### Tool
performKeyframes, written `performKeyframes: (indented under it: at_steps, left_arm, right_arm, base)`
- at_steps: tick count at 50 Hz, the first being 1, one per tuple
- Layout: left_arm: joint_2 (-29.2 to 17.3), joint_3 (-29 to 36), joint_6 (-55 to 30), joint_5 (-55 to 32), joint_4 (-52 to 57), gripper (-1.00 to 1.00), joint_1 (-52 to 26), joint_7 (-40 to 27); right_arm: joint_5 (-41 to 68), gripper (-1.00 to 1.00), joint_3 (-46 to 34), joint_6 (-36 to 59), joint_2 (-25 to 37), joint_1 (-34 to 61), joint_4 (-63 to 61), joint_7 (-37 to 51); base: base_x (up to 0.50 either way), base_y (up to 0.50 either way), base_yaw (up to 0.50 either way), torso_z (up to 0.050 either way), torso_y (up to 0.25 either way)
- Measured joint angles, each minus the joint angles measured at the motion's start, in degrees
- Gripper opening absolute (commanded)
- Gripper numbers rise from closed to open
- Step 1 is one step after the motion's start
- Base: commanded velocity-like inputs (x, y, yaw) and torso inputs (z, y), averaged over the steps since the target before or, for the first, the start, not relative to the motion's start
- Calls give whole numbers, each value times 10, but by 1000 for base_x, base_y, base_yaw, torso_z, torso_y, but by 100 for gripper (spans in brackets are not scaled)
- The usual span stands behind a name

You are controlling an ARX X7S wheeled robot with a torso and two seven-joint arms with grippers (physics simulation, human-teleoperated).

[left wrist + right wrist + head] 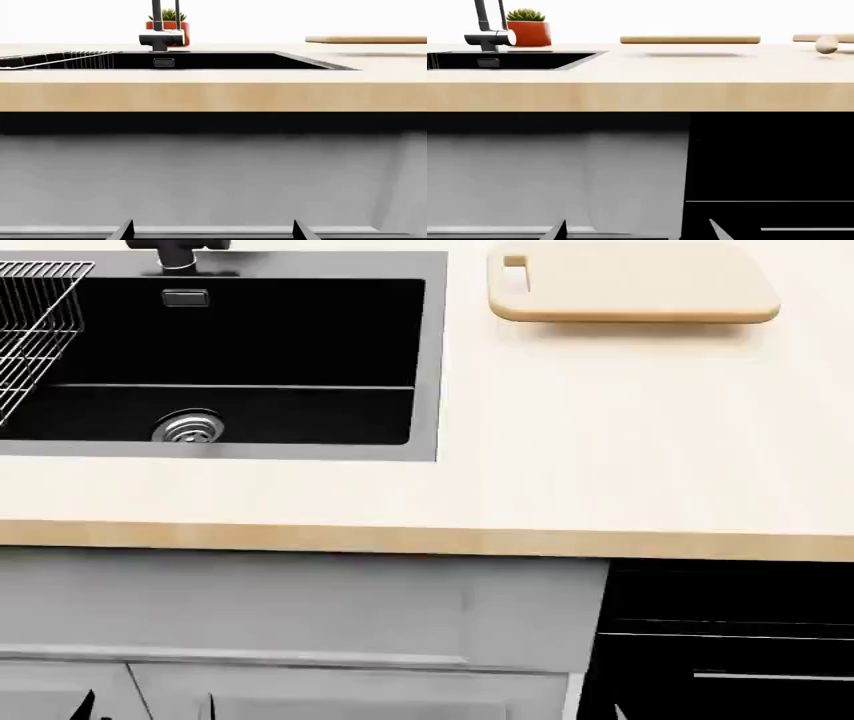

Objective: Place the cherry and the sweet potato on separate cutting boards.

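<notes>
One cutting board [634,285], light wood with rounded corners and a slot handle, lies on the counter at the back right, and nothing lies on it. It shows edge-on in the left wrist view [367,39] and the right wrist view [690,39]. A second board [810,37] shows at the right wrist view's edge, with a pale beige lump, probably the sweet potato [826,46], at it. The cherry is out of view. My left gripper [212,229] and right gripper [637,229] are open and empty, low in front of the cabinet, below the counter edge.
A black sink [227,360] with a drain, a wire rack [34,320] and a faucet [160,35] is set in the counter's left. A potted plant [528,27] stands behind it. Grey cabinet doors [294,610] and a dark opening [727,630] face me below the counter.
</notes>
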Motion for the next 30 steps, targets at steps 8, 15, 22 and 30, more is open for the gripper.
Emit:
performKeyframes:
  at_steps: [8,15,22,30]
  left_arm:
    - [-9,7,8,-6,1,100,2,-11]
    - [-18,15,12,-13,1,100,2,-24]
    - [-25,24,11,-17,0,100,1,-37]
    - [-33,32,10,-26,-1,100,0,-47]
  right_arm:
    - [0,100,-13,-3,10,-3,-4,11]
    - [0,100,-27,-4,19,-4,-7,23]
    - [4,100,-35,-6,27,-5,-8,35]
    - [7,100,-43,-6,33,-5,-9,50]
  base:
    - [0,0,0,0,0]
    - [0,0,0,0,0]
    - [0,-46,0,0,0]
    - [0,-500,0,0,0]
